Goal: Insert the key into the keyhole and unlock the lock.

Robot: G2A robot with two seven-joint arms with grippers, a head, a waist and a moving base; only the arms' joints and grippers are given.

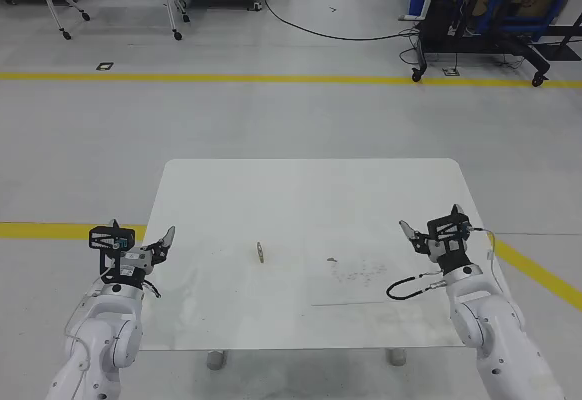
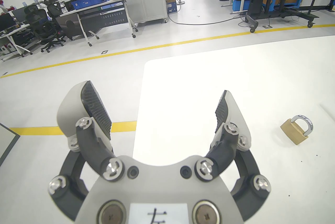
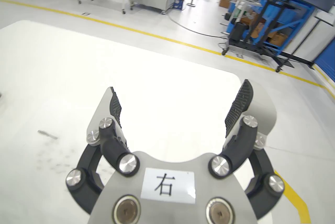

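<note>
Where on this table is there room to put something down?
The far half of the table, beyond the padlock and key, is bare. The middle row is crowded: left end effector, padlock, key, right end effector.

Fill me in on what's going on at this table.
Nothing is being handled yet. The brass padlock sits near the middle of the white table, and a small metal piece, likely the key, lies apart from it toward the right arm's side. The left pincer and right pincer are both open and empty, one at each side edge of the table.
</note>
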